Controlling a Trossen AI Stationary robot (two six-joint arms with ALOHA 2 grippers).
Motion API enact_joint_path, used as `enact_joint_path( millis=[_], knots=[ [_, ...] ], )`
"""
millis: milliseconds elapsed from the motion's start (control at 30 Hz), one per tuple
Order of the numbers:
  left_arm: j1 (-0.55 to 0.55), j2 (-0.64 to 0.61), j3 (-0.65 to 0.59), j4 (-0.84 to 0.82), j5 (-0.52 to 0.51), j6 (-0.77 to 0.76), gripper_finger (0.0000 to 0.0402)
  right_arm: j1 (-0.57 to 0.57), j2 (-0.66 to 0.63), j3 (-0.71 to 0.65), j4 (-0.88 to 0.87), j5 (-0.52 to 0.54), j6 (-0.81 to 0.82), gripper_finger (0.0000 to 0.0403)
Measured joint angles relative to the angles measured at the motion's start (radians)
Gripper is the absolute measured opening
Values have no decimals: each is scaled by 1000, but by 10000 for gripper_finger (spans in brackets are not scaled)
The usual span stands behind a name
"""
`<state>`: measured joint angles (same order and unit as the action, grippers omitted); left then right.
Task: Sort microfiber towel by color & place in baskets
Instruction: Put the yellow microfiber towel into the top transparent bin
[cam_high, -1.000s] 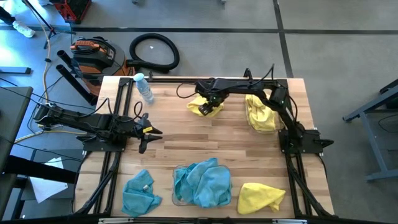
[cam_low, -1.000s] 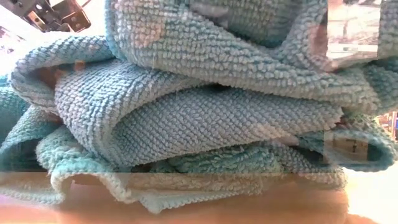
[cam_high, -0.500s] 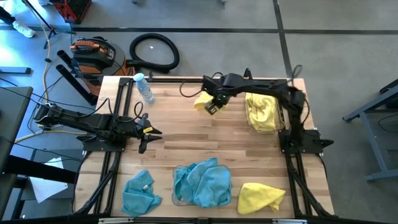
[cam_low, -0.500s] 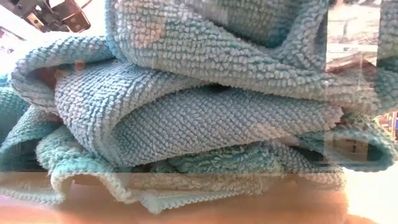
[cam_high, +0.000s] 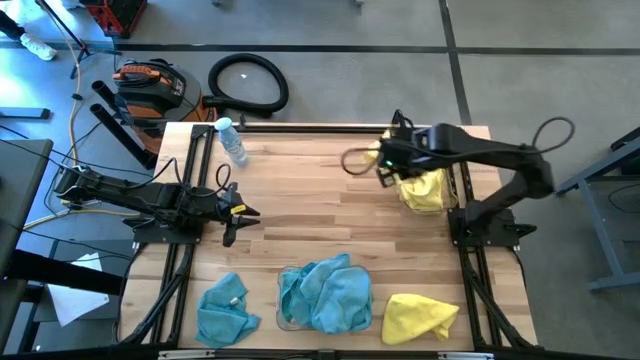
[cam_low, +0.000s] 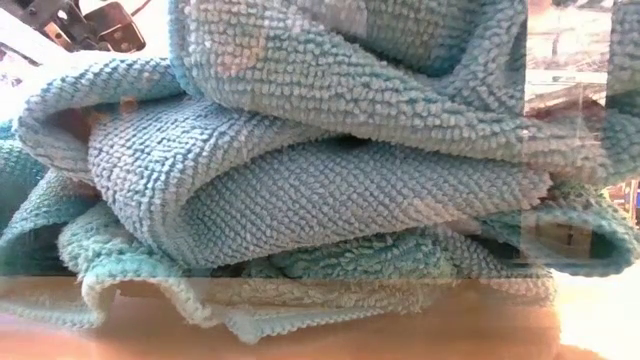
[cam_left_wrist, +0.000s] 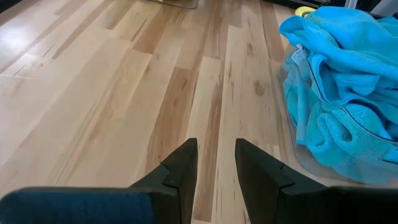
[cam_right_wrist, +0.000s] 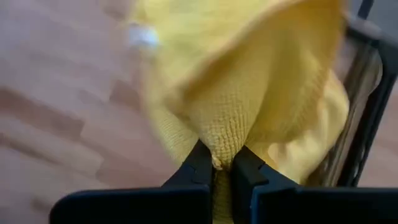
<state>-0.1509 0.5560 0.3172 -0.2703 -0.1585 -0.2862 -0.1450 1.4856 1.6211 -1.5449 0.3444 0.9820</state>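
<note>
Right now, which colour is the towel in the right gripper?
Yellow towel; right wrist view shows it best.

Overhead looks straight down; low camera (table-level) pressed against teal towels (cam_low: 330, 190).

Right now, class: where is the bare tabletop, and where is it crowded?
Free: the wooden middle, between the water bottle, left end effector and the yellow-filled basket. Crowded: the near edge, with a teal cloth, teal-piled basket and yellow cloth.
</note>
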Motion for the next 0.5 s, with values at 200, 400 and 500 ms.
enact_joint_path(
  millis=[200,400,500],
  knots=[
    [0,0,0,-4,0,-18,97,28,-171,-250,-25,-24,145,4],
    [0,0,0,-4,0,-8,97,28,-387,-510,-22,-92,283,4],
    [0,0,0,-4,0,8,97,28,-486,-589,-25,-102,350,4]
  ],
)
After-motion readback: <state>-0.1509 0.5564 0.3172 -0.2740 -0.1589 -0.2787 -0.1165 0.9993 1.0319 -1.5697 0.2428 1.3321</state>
